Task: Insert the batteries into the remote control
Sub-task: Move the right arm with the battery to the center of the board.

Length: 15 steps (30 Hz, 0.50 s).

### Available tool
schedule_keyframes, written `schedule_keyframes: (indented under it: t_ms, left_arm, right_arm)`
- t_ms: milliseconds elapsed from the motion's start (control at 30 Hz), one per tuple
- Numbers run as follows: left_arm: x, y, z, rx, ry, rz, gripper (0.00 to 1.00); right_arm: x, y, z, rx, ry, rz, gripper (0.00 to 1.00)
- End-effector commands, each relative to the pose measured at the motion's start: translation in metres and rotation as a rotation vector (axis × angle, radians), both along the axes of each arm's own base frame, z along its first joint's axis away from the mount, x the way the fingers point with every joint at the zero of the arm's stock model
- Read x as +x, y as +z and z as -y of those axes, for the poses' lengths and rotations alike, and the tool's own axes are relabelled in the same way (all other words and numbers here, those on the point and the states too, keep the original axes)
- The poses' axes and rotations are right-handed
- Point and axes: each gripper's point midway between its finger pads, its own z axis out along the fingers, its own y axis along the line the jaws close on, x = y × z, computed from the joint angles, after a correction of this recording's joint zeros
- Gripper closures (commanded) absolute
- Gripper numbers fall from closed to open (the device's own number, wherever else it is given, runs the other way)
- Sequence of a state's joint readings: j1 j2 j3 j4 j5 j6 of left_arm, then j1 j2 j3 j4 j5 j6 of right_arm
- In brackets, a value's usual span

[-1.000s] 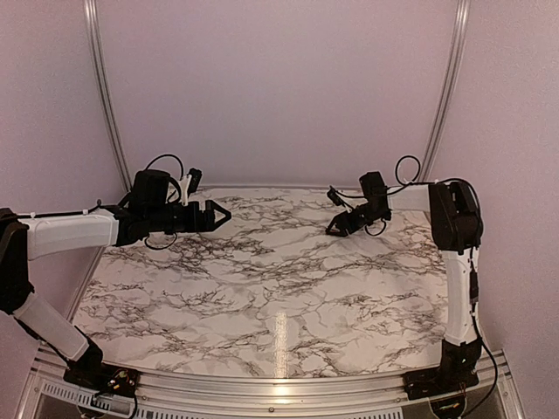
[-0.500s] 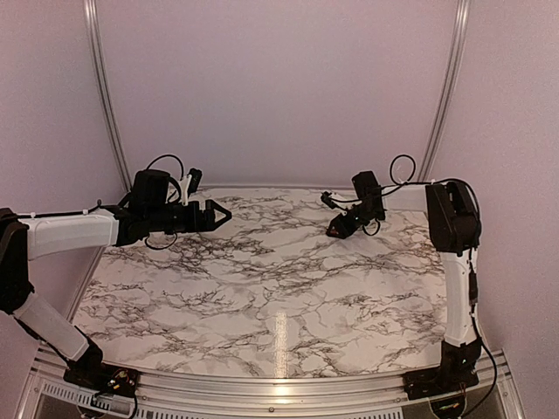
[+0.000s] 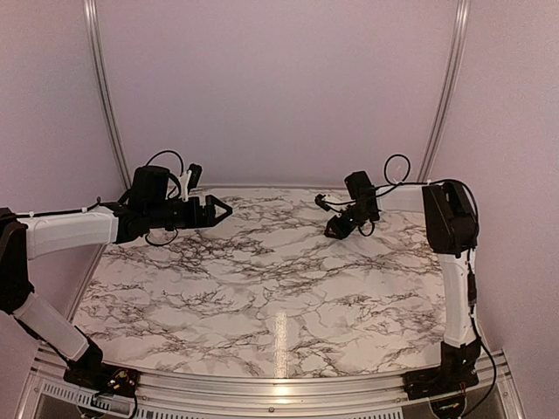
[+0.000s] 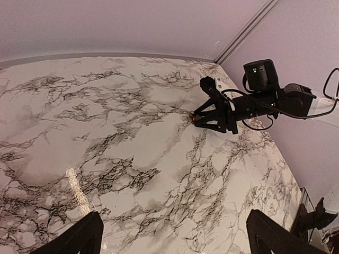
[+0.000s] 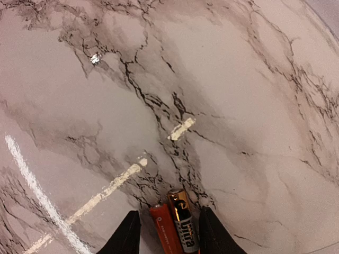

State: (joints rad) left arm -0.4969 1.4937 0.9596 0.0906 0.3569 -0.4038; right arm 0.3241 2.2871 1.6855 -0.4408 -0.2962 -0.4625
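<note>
Currently, the right gripper (image 5: 168,212) is pinched onto the batteries (image 5: 175,226). The two cells lie side by side between its black fingers (image 5: 126,237); one is orange-red, the other copper and black with "ultra" printed on it. Both cells stick out past the fingertips, pointing down at the marble table (image 3: 279,288). Whether their ends touch the table cannot be told. The left wrist view shows a small orange tip at or just above the surface.

This gripper sits over the far right part of the table, near its back edge, angled down toward the table's middle. Its white arm (image 3: 454,288) rises from the table's near right corner and bends inward. A black cable loop (image 3: 395,166) stands above the wrist.

The left gripper (image 4: 174,219) has its fingers spread wide with nothing between them. It hangs above the far left part of the table, clear of the surface, pointing across toward the table's right side. Its arm (image 3: 70,231) reaches up from the table's near left corner.

Bright streaks of reflected light lie on the table beneath the right gripper.
</note>
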Motion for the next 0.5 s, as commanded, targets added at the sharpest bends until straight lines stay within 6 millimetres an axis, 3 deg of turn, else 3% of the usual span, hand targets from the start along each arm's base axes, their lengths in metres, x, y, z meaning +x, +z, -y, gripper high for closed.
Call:
schedule_keyframes:
  t_ms: [0, 233, 467]
  left_arm:
    - [0.004, 0.012, -0.001, 0.0, 0.019, 0.022, 0.01]
    - [0.006, 0.013, -0.006, 0.007, 0.048, 0.021, 0.01]
    - [0.005, 0.012, -0.005, 0.01, 0.035, 0.017, 0.01]
  right_arm:
    - [-0.078, -0.059, -0.012, -0.125, 0.058, -0.274, 0.64]
    - [-0.119, -0.056, -0.053, -0.125, 0.146, -0.288, 0.66]
    - [-0.139, -0.043, -0.054, -0.128, 0.139, -0.286, 0.57]
